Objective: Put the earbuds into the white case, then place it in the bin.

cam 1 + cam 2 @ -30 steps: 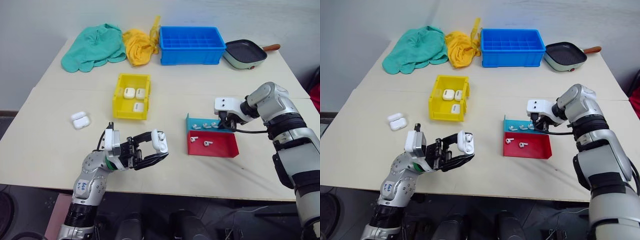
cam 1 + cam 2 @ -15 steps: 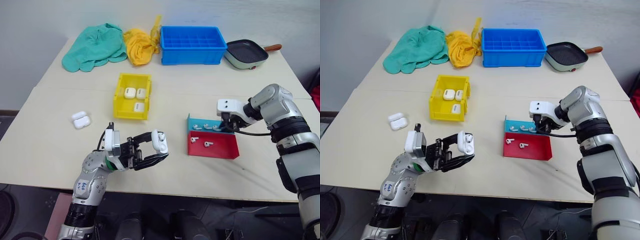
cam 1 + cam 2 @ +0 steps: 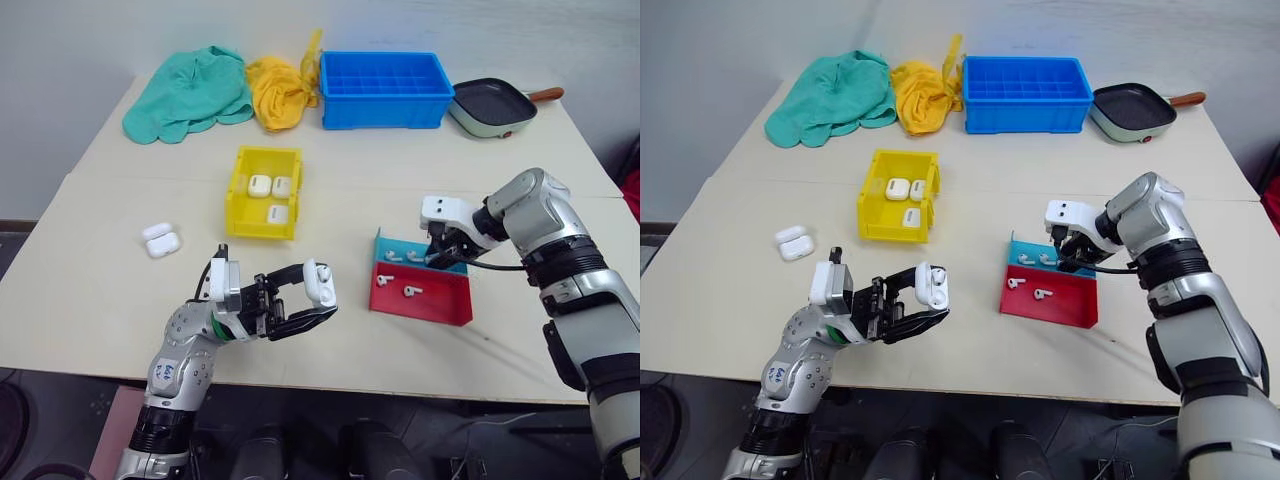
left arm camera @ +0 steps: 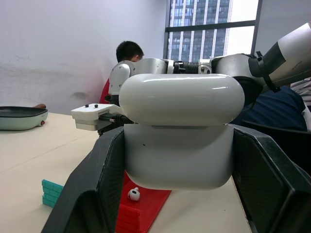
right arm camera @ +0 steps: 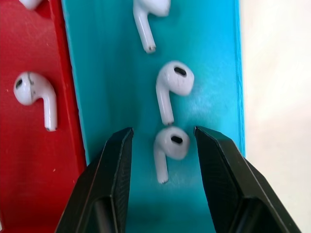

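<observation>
We see the left gripper (image 3: 312, 301) squeezing the white case (image 3: 320, 283) above the table's near edge, well apart from the yellow bin (image 3: 265, 192), while the right gripper (image 5: 163, 145) hangs open around one of the earbuds (image 5: 167, 149) in the teal tray (image 5: 209, 58).

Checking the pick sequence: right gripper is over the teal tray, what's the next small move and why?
Probably lower a touch and close. The right gripper is open, its black fingers straddling a tiny glossy white earbud lying in the shallow teal tray, not yet pinching it. The left gripper already holds the small glossy white case, lid up, ready to receive it.
</observation>
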{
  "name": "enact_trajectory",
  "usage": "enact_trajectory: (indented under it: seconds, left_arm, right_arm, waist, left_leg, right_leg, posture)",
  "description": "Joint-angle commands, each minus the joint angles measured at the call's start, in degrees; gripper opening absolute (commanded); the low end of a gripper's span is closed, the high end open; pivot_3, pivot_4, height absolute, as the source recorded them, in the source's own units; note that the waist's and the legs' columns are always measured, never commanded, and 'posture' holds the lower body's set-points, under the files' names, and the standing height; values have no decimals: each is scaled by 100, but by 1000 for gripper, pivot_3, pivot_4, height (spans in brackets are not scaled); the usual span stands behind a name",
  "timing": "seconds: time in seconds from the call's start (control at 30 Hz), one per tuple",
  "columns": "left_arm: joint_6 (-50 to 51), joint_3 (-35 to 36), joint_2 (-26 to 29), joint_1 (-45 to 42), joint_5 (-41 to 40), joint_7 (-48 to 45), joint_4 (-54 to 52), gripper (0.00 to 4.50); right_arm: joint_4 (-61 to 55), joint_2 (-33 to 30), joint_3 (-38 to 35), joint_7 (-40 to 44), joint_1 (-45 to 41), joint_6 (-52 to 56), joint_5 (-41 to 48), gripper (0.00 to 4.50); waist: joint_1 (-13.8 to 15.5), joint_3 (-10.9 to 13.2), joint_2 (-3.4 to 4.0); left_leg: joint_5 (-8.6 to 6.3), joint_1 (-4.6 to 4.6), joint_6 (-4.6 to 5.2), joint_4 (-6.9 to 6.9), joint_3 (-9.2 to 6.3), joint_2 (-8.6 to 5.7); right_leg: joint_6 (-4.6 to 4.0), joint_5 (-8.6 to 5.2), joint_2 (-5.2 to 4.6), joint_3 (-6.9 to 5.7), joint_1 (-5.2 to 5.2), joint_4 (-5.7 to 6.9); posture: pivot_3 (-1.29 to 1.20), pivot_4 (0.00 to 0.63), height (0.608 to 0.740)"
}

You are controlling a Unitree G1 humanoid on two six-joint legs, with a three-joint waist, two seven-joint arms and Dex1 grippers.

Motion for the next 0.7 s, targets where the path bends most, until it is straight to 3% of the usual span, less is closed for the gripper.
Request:
enact_trajectory:
  seconds: [0.03,0.57,0.7]
  left_arm:
    - [-107,11,-24,2,-17,-12,-75,2809]
    - [-139,20,-19,-6,-22,-19,-45,2809]
    - [-140,24,-17,-21,-22,-26,-25,2809]
  right_arm:
    - [-81,-11,63,-73,83,-41,-4,1999]
    - [-96,-148,222,-140,125,-156,-118,1999]
    - [-85,-169,244,-165,130,-176,-111,1096]
  waist:
    - [-2,0,0]
    - [-5,0,0]
    - [0,0,0]
  left_leg:
    - [0,0,0,1,0,0]
    - [0,0,0,3,0,0]
    - [0,0,0,2,0,0]
  right_leg:
    - [0,0,0,0,0,0]
    - [0,0,0,0,2,0]
    - [0,0,0,0,2,0]
  posture:
    - [0,150,740]
    - [0,150,740]
    - [0,150,740]
